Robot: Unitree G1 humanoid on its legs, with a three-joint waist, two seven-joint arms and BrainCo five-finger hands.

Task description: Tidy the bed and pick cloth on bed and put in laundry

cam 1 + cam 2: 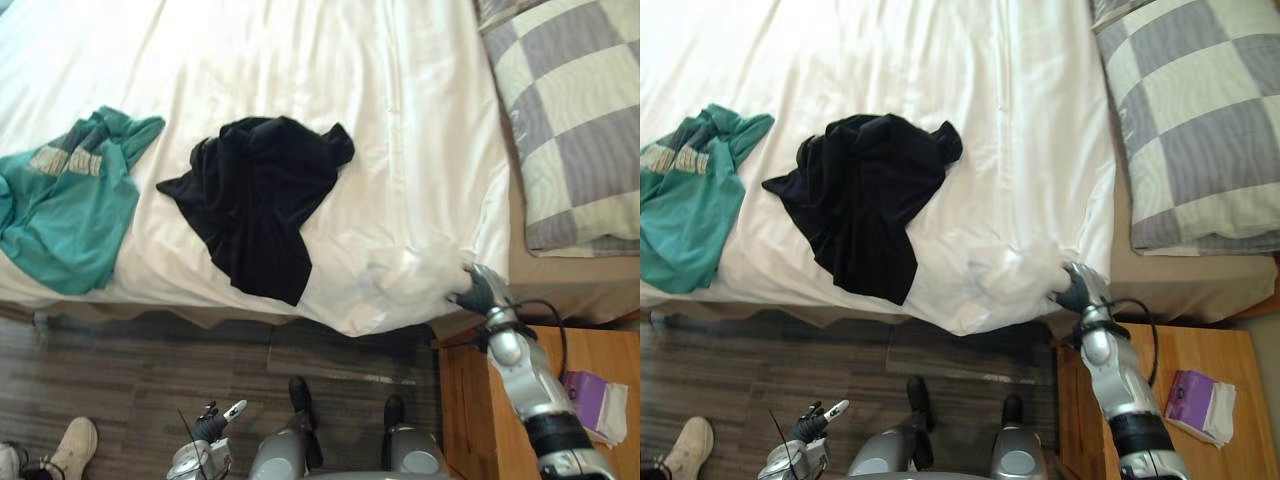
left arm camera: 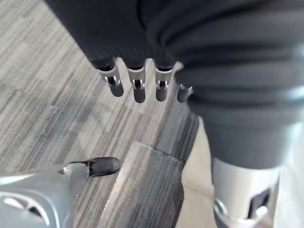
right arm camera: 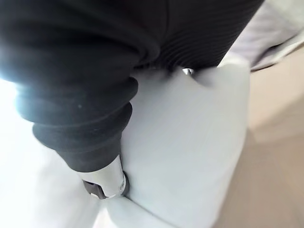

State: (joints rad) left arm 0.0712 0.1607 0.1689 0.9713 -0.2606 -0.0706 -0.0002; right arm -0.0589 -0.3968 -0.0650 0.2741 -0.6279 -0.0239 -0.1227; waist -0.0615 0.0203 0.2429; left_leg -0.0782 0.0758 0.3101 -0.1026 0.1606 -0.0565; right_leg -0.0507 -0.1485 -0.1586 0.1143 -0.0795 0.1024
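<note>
Tidying step in hand: your right robot hand (image 1: 478,292) sits at the bunched corner of the white cover (image 1: 380,120) on the bed (image 1: 560,285), fingers buried in cloth, so grip can't be told. Left robot hand (image 2: 138,90) hangs relaxed and empty over the floor (image 2: 47,95). Next, you likely pull that corner flat. On the cover: one black garment (image 1: 255,200), one teal shirt (image 1: 70,210). Two checked pillows, one only partly in view.

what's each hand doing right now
left hand: open, holding nothing, low over the floor
right hand: at the corner of the white duvet, state cannot be told
</note>
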